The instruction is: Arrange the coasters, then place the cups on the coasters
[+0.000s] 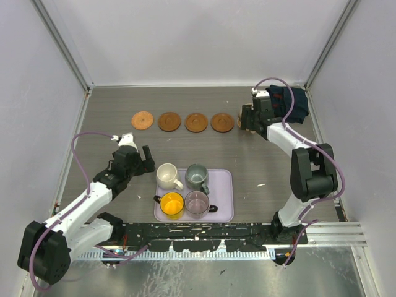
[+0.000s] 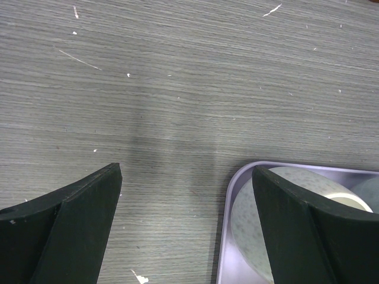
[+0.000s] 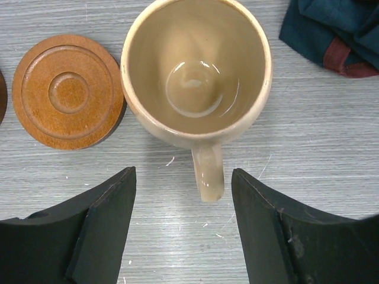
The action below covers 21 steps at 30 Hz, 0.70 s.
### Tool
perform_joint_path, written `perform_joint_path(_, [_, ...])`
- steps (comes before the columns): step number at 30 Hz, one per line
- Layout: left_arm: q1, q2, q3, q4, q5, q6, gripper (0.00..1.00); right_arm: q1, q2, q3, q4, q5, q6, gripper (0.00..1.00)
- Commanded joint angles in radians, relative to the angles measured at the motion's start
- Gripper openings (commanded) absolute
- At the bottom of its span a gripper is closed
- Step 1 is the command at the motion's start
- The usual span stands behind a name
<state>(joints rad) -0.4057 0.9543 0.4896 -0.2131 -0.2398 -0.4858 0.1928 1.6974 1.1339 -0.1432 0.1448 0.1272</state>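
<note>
- Right tool spread, straddling without touching the handle of the beige mug; a coaster lies just beside the mug.
- Left tool spread over the tabletop, by a corner of the lavender tray.

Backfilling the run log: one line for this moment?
right fingers: open, astride handle of beige cup | left fingers: open, empty, at tray corner | on tray: four cups | coasters: four bare

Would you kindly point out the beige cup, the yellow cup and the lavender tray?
beige cup [image 3: 195,77], right wrist view, inner bottom.
yellow cup [image 1: 172,204], top view, inside.
lavender tray [image 1: 223,182], top view, bare right corner.
</note>
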Motion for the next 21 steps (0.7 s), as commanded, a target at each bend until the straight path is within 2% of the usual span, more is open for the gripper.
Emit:
perform_joint_path(1, [-0.004,-0.005,0.025,0.058,-0.009,0.001,0.93,0.005,-0.060,-0.020,0.013,0.027,0.024,0.70])
perform_joint_path(21, [-0.004,-0.033,0.007,0.049,-0.010,-0.009,0.93,0.028,-0.024,-0.032,0.021,-0.011,0.040,0.69])
